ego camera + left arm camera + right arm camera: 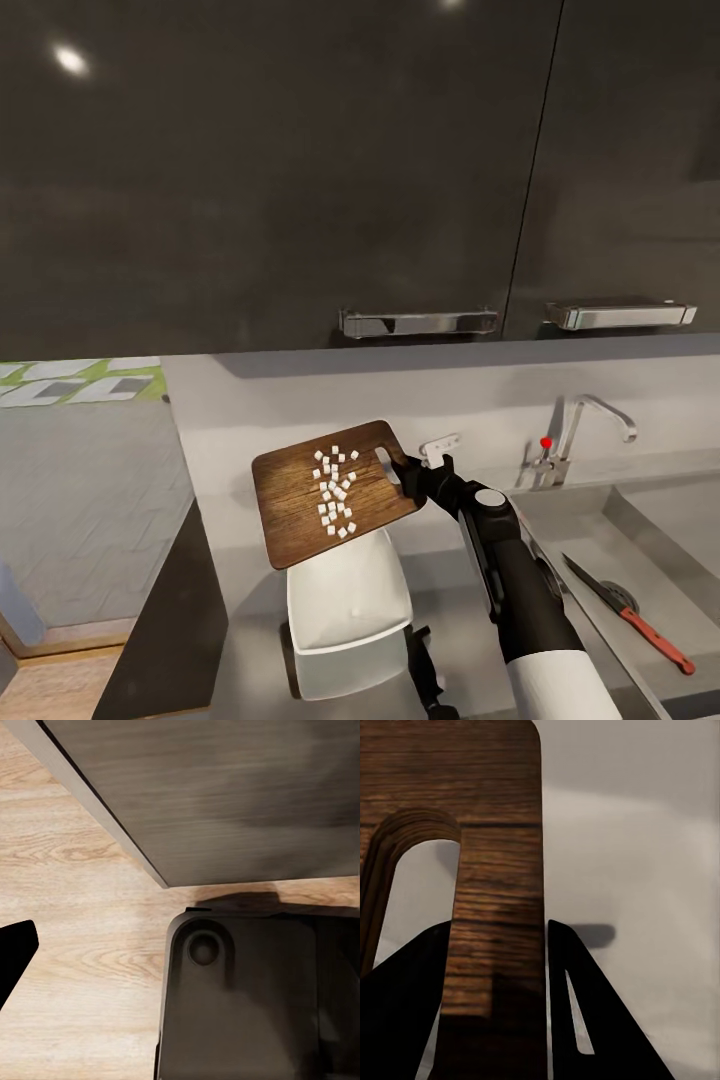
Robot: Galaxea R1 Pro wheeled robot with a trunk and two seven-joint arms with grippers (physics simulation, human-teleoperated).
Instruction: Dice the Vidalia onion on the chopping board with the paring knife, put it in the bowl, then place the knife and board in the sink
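One chopping board [325,495] raised over one bowl [347,606] on the tabletop [455,585].
Roughly two dozen white onion dice [335,492] lie on the board; right tool [408,474] clamps its handle end; tap [580,425], then one paring knife [628,612] in the sink [660,520]. Left tool's state cannot be told.

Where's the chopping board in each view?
Head view: chopping board at centre, lifted over the white bowl, right gripper at its handle end.
Left wrist view: wood floor and cabinet base, no board.
Right wrist view: board between the fingers.
Shared landmark: handle cut-out.
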